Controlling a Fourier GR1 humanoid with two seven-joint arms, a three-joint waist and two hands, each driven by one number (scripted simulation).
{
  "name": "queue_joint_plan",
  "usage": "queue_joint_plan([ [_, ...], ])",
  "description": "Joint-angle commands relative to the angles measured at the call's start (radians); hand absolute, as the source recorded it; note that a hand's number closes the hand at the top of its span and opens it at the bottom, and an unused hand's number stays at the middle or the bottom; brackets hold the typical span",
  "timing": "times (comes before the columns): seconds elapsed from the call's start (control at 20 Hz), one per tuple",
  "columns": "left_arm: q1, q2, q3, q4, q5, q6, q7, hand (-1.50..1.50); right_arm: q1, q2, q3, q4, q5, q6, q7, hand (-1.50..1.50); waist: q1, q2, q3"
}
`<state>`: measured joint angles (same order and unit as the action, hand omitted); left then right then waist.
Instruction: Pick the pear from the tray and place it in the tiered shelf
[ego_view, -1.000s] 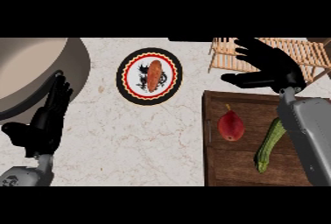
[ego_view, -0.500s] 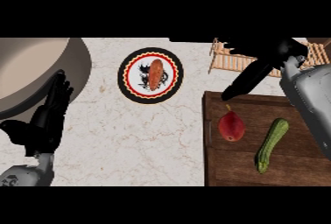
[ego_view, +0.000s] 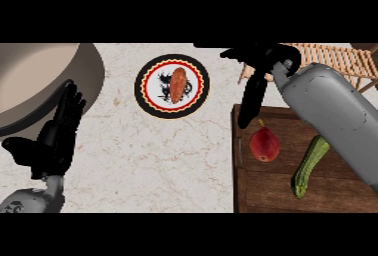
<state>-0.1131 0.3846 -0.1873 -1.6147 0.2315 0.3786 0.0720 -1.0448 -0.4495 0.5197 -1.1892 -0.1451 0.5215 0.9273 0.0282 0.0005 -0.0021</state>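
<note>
Near the far edge of my counter (ego_view: 170, 165) sits a plate (ego_view: 172, 86) with a reddish piece of food on it. A large bowl (ego_view: 44, 75) fills the counter's far left corner. A green zucchini (ego_view: 310, 165) lies nearer its right edge.

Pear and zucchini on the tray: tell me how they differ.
The pear is red and plump; the zucchini is green, long and slim. The pear sits nearer the tray's left edge, the zucchini further right, beside the forearm. Both lie untouched on the wooden tray.

Open counter (ego_view: 170, 165) beside tray (ego_view: 255, 190)
</note>
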Motion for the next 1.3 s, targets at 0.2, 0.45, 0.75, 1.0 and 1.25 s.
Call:
queue_joint_plan([
  [0.2, 0.015, 0.011, 0.021, -0.052, -0.001, -0.007, 0.038, 0.0, -0.052, 0.088, 0.138, 0.104, 0.111, 0.076, 0.129, -1.5, -0.007, -0.001, 0.001],
  [0.45, 0.007, 0.015, 0.043, -0.032, -0.002, -0.007, 0.05, 0.0, -0.037, 0.09, 0.227, 0.116, 0.141, 0.146, 0.172, -1.5, -0.018, -0.003, 0.001],
  [0.75, 0.059, -0.011, 0.033, -0.051, -0.024, -0.017, 0.031, 0.0, 0.02, 0.033, 0.202, 0.157, 0.208, 0.137, 0.084, -1.5, -0.022, -0.002, 0.002],
  [1.0, 0.034, -0.003, 0.081, -0.029, -0.017, -0.052, 0.047, 0.0, 0.074, 0.035, 0.167, 0.088, 0.251, 0.154, 0.091, -1.5, -0.027, -0.002, 0.002],
  [1.25, -0.031, -0.031, 0.079, -0.017, -0.056, -0.032, 0.085, 0.0, 0.15, 0.031, 0.144, 0.03, 0.289, 0.17, 0.092, -1.5, -0.031, -0.002, 0.002],
])
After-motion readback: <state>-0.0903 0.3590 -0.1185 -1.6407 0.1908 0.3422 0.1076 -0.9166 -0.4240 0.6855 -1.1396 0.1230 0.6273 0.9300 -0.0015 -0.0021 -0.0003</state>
